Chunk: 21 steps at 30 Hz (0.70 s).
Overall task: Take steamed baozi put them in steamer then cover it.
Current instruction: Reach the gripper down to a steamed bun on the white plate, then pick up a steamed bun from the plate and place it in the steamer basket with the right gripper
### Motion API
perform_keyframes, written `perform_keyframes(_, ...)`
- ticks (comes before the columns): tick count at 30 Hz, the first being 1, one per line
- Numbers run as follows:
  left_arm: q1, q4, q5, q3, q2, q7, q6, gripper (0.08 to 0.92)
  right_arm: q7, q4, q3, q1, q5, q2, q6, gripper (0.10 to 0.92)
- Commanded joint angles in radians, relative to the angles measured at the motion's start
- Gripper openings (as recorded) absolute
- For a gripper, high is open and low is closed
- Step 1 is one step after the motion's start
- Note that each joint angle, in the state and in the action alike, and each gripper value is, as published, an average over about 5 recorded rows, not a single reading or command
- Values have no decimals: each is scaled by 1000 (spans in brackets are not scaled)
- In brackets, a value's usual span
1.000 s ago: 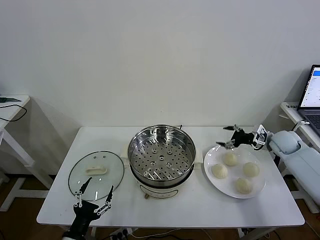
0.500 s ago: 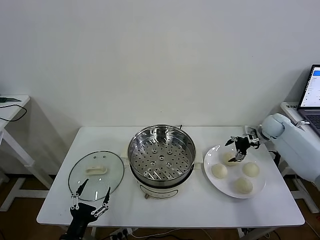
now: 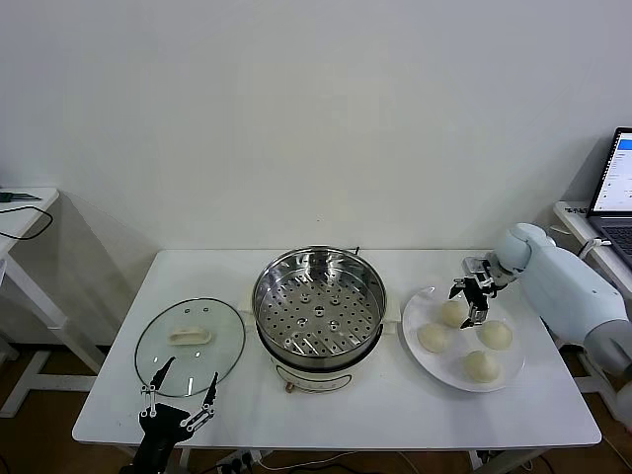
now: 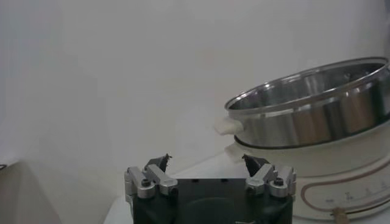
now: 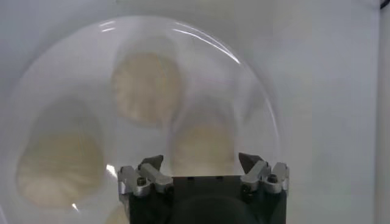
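Presently, the right end effector (image 3: 471, 304) is held over the rearmost baozi (image 3: 453, 313) on the white plate (image 3: 446, 363), its fingers spread and nothing grasped. Four baozi are seen on that plate, just beside the uncovered steamer (image 3: 319, 314). The cover (image 3: 190, 346) lies flat near the tabletop's (image 3: 395, 410) left edge. The left end effector (image 3: 180, 391) is parked, released, at the front edge.

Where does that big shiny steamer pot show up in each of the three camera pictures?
Head view: the steamer stands mid-table, between the glass cover and the plate of baozi.
Left wrist view: the steamer fills the right side, beyond the left claw.
Right wrist view: not in it; only plate and baozi.
Shared landmark: the white table, also in the left wrist view.
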Motion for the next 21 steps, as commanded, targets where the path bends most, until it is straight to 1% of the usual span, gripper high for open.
perform_keyframes(1,1,2,0,-1,0,-1,0,823,6,-41,-8,7,-46,31,10,791)
perform_keyframes(3,1,2,0,-2,0,-2,0,823,12,-44,-6,7,-47,35,11,770)
perform_keyframes(8,0,3,0,-1,-1,-5,1,823,20,-42,-9,6,-46,35,16,682)
perform_keyframes(10,-1,4,0,0,-1,-6,3,823,21,-38,-9,6,-45,33,18,662)
perform_keyframes(13,-2,4,1,0,0,-8,5,823,11,-6,-11,10,-35,19,20,655)
perform_keyframes(16,-4,3,1,2,1,-9,7,823,-9,85,-35,41,2,-24,27,657)
perform_keyframes(21,-6,-1,0,4,5,-9,8,823,-25,303,-130,180,64,-107,96,672)
